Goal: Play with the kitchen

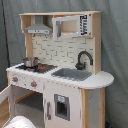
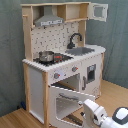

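At the lower right of the second exterior view, hung the gripper just beside the open oven door, pincer state impossible to tell. Lay up and to the second exterior view's left from there, the kitchen, upright; door's free edge nearest the single arm.

I see the tall light-wood and white toy kitchen in both exterior views (each near): the first from its sink-side front, the second from its stove-side front.
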### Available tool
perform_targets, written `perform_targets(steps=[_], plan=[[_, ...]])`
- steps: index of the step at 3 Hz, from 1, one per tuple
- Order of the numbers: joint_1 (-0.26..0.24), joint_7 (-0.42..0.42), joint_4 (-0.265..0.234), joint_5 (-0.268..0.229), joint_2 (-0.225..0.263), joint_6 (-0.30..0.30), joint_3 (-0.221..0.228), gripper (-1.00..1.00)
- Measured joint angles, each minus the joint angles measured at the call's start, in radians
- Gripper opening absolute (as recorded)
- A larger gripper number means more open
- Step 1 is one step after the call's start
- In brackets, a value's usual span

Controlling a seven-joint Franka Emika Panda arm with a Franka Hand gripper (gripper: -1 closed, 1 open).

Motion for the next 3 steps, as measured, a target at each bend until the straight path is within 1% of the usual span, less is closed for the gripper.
perform_targets(steps=[1,2,3], plan=[[-0.014,0.098,0.004,0.003,0.010,-0.038,0.016,1.00],[-0.035,0.194,0.004,0.014,0.021,-0.063,0.025,1.00],[-0.039,0.266,0.004,0.063,0.023,-0.111,0.034,1.00]])
